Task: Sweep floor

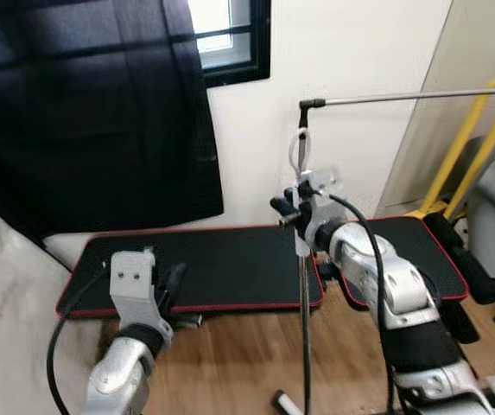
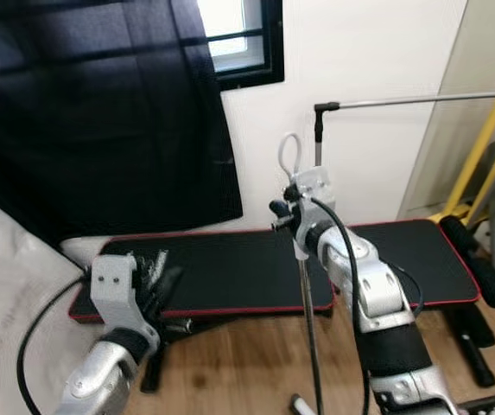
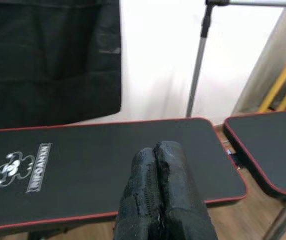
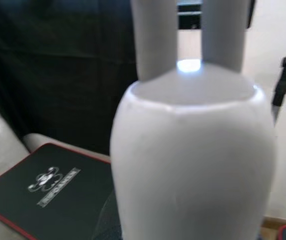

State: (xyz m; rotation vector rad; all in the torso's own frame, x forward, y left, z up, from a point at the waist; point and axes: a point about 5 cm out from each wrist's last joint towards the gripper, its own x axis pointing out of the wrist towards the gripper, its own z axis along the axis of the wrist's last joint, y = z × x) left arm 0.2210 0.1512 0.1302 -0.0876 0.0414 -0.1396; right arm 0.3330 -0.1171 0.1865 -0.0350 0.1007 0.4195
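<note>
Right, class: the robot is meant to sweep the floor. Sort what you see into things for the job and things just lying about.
For the job:
- broom handle, upright, held near its grey top
- right pincer, shut on the handle
- wooden floor

Just lying about:
- black bench pad with red edging
- dark curtain
- yellow frame
- left pincer, shut and idle above the bench

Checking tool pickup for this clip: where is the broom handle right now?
The broom handle stands upright centre-right in the eye views, held near its top by the right gripper, before the black bench.
</note>
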